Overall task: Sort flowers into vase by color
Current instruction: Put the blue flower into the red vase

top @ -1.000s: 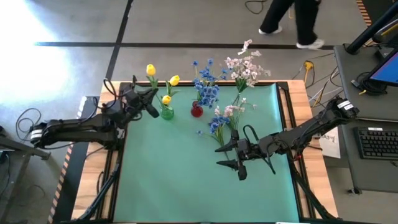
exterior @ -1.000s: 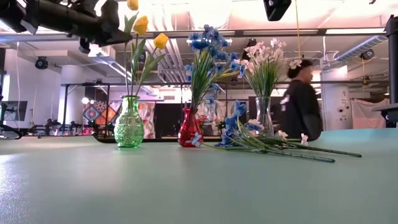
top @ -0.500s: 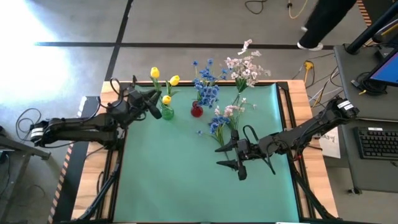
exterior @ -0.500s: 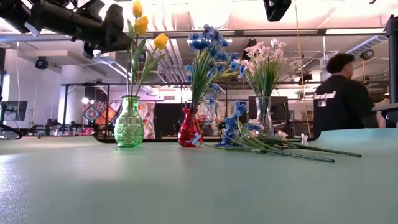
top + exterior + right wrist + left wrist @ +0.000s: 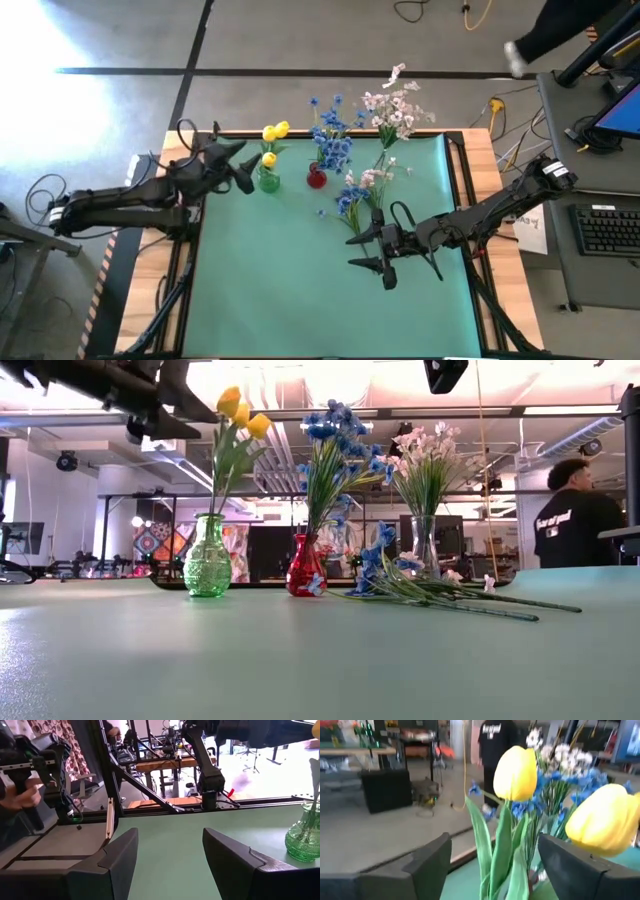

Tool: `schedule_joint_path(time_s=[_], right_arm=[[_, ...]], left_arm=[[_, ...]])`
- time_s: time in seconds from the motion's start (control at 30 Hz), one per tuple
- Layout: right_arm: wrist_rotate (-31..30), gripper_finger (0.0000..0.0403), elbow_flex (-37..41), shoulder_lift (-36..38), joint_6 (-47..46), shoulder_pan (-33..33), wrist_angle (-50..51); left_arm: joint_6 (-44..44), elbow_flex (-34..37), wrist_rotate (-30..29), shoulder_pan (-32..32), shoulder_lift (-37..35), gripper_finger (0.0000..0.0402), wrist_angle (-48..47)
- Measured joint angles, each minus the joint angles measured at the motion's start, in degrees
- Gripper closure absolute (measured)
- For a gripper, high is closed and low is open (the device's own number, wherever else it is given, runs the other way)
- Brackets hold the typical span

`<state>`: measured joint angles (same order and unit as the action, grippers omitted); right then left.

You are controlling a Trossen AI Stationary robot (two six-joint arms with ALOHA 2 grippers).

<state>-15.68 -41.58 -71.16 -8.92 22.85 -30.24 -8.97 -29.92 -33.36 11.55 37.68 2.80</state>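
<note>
Since the earlier frame, left pincer (image 5: 243, 166) opened at the yellow tulips (image 5: 271, 132), empty; loose flowers (image 5: 358, 196) lie stems toward open, empty right pincer (image 5: 372, 251).

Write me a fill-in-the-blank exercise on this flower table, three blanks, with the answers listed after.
1. The yellow tulips stand in the ___ vase.
2. The blue blossoms stand in the ___ vase.
3. The loose flowers still lying on the green mat are nearest the ___ pincer; the left pincer is beside the tulips.

Answers: green; red; right
</note>
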Motion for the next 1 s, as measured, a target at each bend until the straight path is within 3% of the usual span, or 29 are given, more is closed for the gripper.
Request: schedule_joint_path(time_s=[0.33,0.5,0.6,0.7,0.8,1.0], right_arm=[[-0.02,0.0188,0.00,0.00,0.51,-0.01,0.00],[-0.02,0.0188,0.00,0.00,-0.99,-0.02,0.07],[0.00,0.0188,0.00,0.00,-1.06,-0.01,0.51],[-0.01,0.0188,0.00,0.00,-1.15,-0.02,0.98],[0.00,0.0188,-0.04,0.05,-2.94,0.00,2.20],[0.27,0.0188,-1.10,0.70,-11.96,0.00,12.34]], left_arm=[[-15.89,-16.57,10.84,-0.67,1.47,0.0117,-37.37],[-23.19,-21.08,16.74,-3.52,1.57,0.0121,-48.52],[-28.29,-21.04,18.58,-7.20,1.09,0.0121,-49.20],[-34.46,-19.66,21.33,-13.47,1.04,0.0121,-49.10],[-41.66,-17.57,21.45,-23.73,1.57,0.0121,-49.08],[-50.46,-13.55,6.61,-46.69,3.88,0.0121,-39.61]])
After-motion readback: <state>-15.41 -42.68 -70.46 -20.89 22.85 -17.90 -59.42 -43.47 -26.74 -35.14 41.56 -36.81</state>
